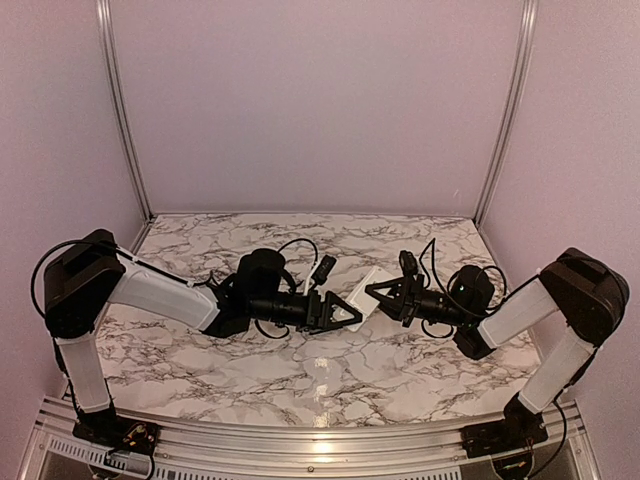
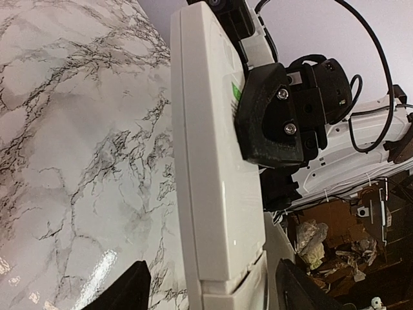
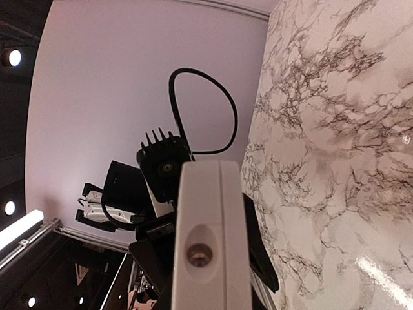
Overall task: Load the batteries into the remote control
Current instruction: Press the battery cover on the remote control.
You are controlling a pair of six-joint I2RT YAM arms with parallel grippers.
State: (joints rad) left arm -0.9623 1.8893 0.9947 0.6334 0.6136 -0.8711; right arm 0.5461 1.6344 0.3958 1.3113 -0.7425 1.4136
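The white remote control (image 1: 368, 288) hangs above the table's middle, between my two grippers. My right gripper (image 1: 380, 290) is shut on it; in the left wrist view its black finger (image 2: 268, 116) presses on the remote's plain back (image 2: 206, 161). My left gripper (image 1: 347, 313) is open, and its fingers (image 2: 126, 290) straddle the remote's near end with a gap on each side. A seam crosses that end, and the short section below it sits slightly offset. The right wrist view shows the remote's tip (image 3: 210, 213) end-on, with its small dark emitter. The batteries are out of view.
The marble table (image 1: 300, 370) lies below both grippers. Pale walls with aluminium posts (image 1: 120, 110) close the back and sides. A metal rail (image 1: 320, 445) runs along the front edge. Black cables (image 1: 300, 245) loop over both wrists.
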